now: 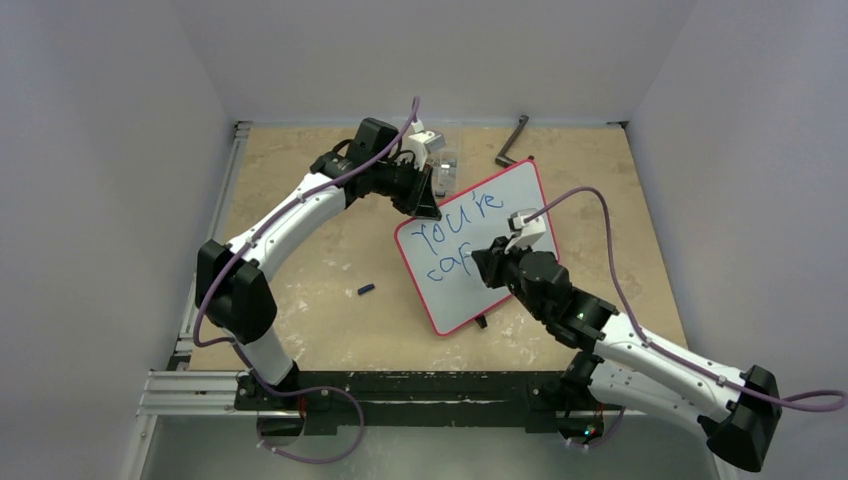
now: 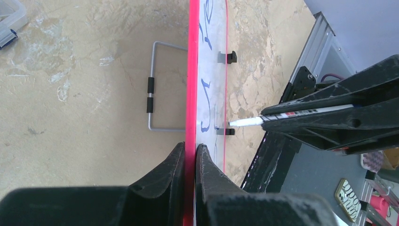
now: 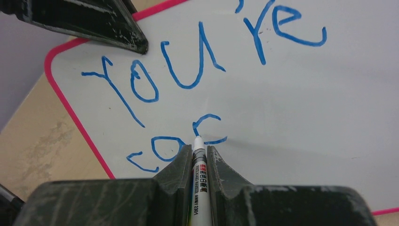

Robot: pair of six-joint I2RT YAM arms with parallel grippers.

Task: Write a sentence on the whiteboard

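Note:
The whiteboard (image 1: 462,300), white with a red frame, stands tilted in the middle of the table. My left gripper (image 1: 424,206) is shut on its upper left edge; in the left wrist view the jaws (image 2: 189,151) pinch the red frame (image 2: 192,70) edge-on. My right gripper (image 3: 198,149) is shut on a white marker (image 3: 200,188), whose tip is just off the board. The sentence (image 3: 186,86) in blue reads "You're", with "caf" on a second line. The marker (image 2: 301,112) also shows in the left wrist view.
A small dark blue cap (image 1: 366,290) lies on the table left of the board. A black angled tool (image 1: 512,142) and a clear container (image 1: 443,165) sit at the back. A wire stand (image 2: 153,89) lies behind the board. Black feet (image 2: 230,57) stick out from the board.

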